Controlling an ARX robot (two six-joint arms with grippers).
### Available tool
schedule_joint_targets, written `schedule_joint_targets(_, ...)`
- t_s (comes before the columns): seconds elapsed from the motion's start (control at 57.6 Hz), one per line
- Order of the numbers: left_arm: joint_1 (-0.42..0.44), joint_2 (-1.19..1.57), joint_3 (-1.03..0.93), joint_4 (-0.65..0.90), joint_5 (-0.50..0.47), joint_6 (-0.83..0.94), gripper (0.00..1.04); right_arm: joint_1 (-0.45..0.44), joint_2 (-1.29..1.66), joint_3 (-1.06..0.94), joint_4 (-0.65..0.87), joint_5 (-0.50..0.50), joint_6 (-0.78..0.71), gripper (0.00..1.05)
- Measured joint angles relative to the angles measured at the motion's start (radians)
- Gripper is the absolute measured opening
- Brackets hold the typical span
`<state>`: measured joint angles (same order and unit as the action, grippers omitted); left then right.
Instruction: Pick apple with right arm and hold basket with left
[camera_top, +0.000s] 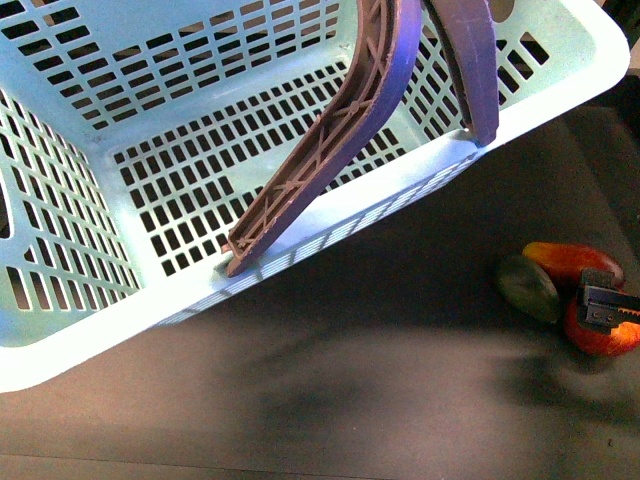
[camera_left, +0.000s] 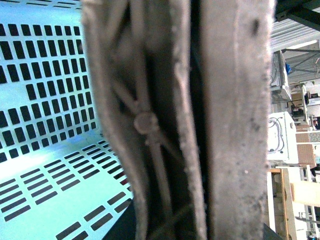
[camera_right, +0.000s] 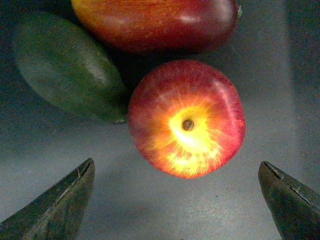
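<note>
The small round red apple (camera_right: 187, 119) with a yellow patch around its stem pit lies on the dark matte table (camera_top: 400, 380), at the right of the front view and well apart from the basket. We judge it firm, fairly light and smooth-skinned, so it may roll or slip under a pinch. The widest girth, either side of the stem pit, looks the best hold.

A dark green oval mango (camera_right: 67, 67) lies just beside it, perhaps touching, and an elongated red-orange mango (camera_right: 155, 22) lies close behind. We judge that a finger has little room on the green mango side. The right gripper (camera_right: 176, 164) hangs over the apple with its fingers spread wide, clear of the fruit and gripping nothing.

The large mint-green slotted plastic basket (camera_top: 100, 335) shows no fruit on the floor we can see. Its two brown-maroon swing handles (camera_top: 330, 130) stand raised together. The left gripper does not show, so we cannot tell its state; its wrist view is filled by the handles, close and blurred.
</note>
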<state>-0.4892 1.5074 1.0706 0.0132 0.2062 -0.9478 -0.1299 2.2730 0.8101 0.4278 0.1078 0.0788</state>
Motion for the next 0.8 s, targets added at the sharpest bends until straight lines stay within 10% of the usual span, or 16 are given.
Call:
schedule_joint_targets(0.608,0.000,0.000,0.000,0.000,0.000,0.000,0.15,-0.016,0.140,0.129,-0.043,-0.018,0.042,0.96)
schedule_joint_targets(0.799,0.000,0.000,0.000,0.000,0.000,0.000,0.15,-0.019,0.142,0.130,-0.034,-0.016,0.048,0.79)
